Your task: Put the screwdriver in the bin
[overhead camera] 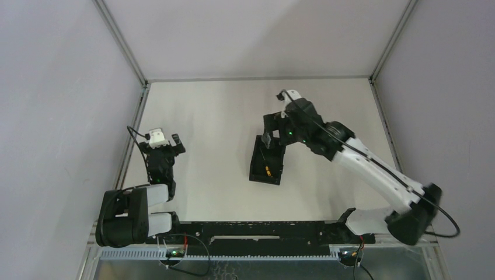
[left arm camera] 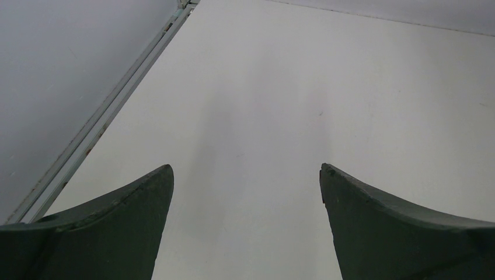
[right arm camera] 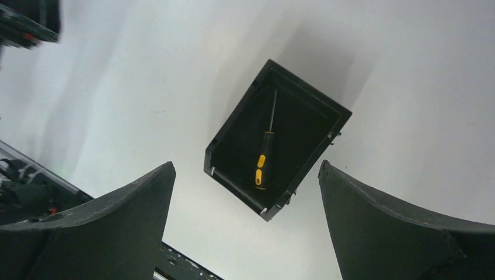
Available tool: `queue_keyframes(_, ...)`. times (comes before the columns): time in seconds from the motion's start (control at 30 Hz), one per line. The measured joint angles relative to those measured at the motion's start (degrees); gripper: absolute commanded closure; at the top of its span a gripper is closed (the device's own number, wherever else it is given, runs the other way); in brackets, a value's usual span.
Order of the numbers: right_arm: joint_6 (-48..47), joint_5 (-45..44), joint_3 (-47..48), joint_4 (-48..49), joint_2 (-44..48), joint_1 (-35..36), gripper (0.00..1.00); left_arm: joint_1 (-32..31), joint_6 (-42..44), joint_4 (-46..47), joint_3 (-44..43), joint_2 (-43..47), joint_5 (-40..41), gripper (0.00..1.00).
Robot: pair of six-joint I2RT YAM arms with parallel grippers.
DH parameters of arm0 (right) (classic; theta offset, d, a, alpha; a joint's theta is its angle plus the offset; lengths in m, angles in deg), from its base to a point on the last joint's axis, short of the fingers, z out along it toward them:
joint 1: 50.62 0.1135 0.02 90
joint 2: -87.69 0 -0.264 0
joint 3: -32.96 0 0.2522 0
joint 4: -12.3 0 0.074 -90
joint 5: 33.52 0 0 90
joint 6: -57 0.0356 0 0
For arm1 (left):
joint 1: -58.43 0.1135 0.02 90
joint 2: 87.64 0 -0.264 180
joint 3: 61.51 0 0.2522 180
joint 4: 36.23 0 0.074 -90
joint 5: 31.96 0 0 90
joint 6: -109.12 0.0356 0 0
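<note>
The screwdriver (overhead camera: 267,171), with a yellow and black handle and a thin shaft, lies inside the black open-top bin (overhead camera: 254,161) near the table's middle. In the right wrist view the screwdriver (right arm camera: 262,166) lies lengthwise on the bin's floor, handle towards the near wall (right arm camera: 237,190). My right gripper (overhead camera: 268,140) hangs above the bin's far end, open and empty (right arm camera: 246,165). My left gripper (overhead camera: 161,144) is open and empty at the left over bare table (left arm camera: 246,167).
A black rail (overhead camera: 262,227) runs along the near edge between the arm bases and also shows in the right wrist view (right arm camera: 23,195). Metal frame strips (overhead camera: 131,146) and grey walls bound the white table on the left, back and right.
</note>
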Motion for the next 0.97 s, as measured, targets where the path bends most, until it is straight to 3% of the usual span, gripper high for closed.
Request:
queue_keyframes(0.27,-0.1,-0.9,-18.7,12.5,22.2,-4.2,0.0,0.0,0.0,0.0,0.0,0.0,0.0,0.0)
queue_keyframes(0.47,2.6,-1.2,-34.9,17.7,35.2,-13.4,0.0,0.0,0.0,0.0,0.0,0.0,0.0,0.0)
queue_keyframes(0.73,4.7,-1.3,-50.6,21.0,41.9,-20.8,0.0,0.0,0.0,0.0,0.0,0.0,0.0,0.0)
queue_keyframes(0.97,7.0,-0.7,-57.1,25.5,46.0,-23.2,0.0,0.0,0.0,0.0,0.0,0.0,0.0,0.0)
